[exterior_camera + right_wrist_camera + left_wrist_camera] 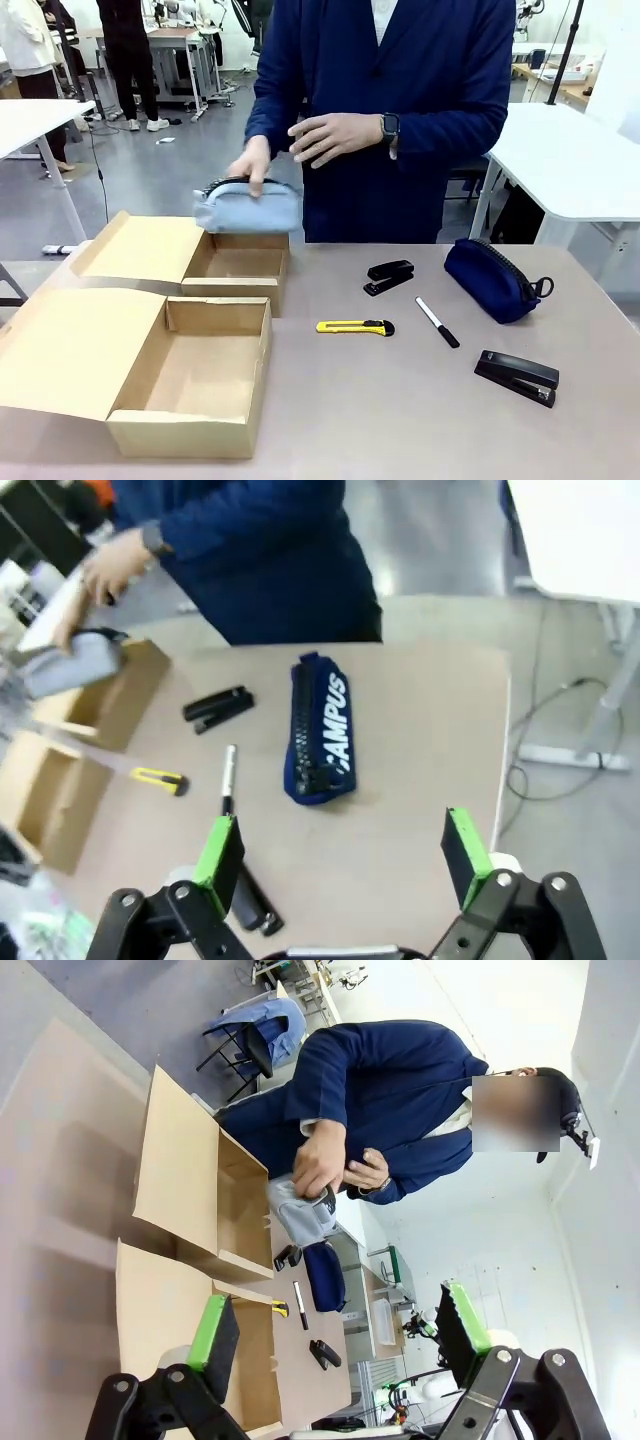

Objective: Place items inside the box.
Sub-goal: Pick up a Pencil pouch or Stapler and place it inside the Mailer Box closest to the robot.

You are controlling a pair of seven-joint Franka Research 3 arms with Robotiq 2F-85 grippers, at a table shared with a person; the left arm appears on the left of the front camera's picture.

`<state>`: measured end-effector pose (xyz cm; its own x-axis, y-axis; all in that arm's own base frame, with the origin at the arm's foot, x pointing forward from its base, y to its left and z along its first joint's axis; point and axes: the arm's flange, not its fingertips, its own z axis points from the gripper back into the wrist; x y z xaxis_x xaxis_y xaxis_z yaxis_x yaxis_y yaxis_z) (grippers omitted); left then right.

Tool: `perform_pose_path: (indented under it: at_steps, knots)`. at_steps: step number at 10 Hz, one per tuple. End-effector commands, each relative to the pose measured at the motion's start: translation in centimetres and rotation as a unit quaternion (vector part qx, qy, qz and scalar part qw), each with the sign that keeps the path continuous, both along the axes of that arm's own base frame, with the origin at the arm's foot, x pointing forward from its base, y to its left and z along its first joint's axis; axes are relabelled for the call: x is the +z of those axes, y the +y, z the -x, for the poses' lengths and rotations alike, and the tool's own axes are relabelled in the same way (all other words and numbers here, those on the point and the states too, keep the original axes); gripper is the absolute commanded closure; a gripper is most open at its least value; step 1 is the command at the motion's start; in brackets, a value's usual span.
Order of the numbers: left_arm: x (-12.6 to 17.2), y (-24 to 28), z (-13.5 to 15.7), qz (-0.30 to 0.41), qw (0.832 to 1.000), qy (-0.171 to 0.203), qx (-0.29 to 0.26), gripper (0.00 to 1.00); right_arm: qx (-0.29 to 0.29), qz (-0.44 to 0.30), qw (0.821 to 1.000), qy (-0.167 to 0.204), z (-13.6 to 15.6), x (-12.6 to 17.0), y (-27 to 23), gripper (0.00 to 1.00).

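Above the far box [237,262], grey pouch [247,207] in the person's hand [250,162], on the table [400,420] to the right navy pouch [492,280], knife [355,327], pen [437,322], far stapler [389,277], near stapler [516,376], left gripper [335,1310] and right gripper [340,830] both spread wide, empty

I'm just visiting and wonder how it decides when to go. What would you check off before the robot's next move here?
1. Robot's right hand open: ok.
2. Robot's left hand open: ok.
3. Near box and far box open: ok.
4. Far box free: not ok, a person's hand holds the grey pouch over it.
5. Navy pouch, knife and pen lie untouched: ok.
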<state>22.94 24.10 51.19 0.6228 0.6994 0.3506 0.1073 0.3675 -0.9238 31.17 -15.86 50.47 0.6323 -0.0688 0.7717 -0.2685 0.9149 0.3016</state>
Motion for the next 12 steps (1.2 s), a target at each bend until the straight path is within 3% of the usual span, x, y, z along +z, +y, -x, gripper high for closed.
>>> perform_pose_path:
  at_steps: [1,2,3,4,5,6,7,10,12]
  knots:
    - [0.2,0.0,-0.1,-0.001,1.000,-0.017,0.000,0.00,-0.019,0.056,0.997,0.057,2.3,-6.4,9.5,0.00]
    - [0.2,0.0,-0.1,-0.001,1.000,-0.017,0.000,0.00,-0.027,0.033,0.998,0.040,3.4,-5.3,8.6,0.00]
    - [0.2,0.0,-0.1,-0.001,1.000,-0.017,0.000,0.00,-0.003,0.034,0.999,0.029,-2.5,-0.7,3.5,0.00]
    - [0.2,0.0,-0.1,-0.001,1.000,-0.017,0.000,0.00,-0.003,0.034,0.999,0.029,-2.5,-0.7,3.5,0.00]
    - [0.2,0.0,-0.1,-0.001,1.000,-0.017,0.000,0.00,-0.003,0.052,0.998,0.048,-4.0,-1.3,6.3,0.00]
    - [0.2,0.0,-0.1,-0.001,1.000,-0.017,0.000,0.00,-0.019,0.142,0.986,0.081,-4.5,-1.7,7.7,0.00]
    - [0.2,0.0,-0.1,-0.001,1.000,-0.017,0.000,0.00,0.007,0.196,0.974,0.113,-6.7,-2.2,9.7,0.00]
    - [0.2,0.0,-0.1,-0.001,1.000,-0.017,0.000,0.00,0.044,0.242,0.951,0.186,-15.9,-4.2,13.1,0.00]
    - [0.2,0.0,-0.1,-0.001,1.000,-0.017,0.000,0.00,0.058,0.241,0.944,0.216,-20.1,-6.8,15.0,0.00]
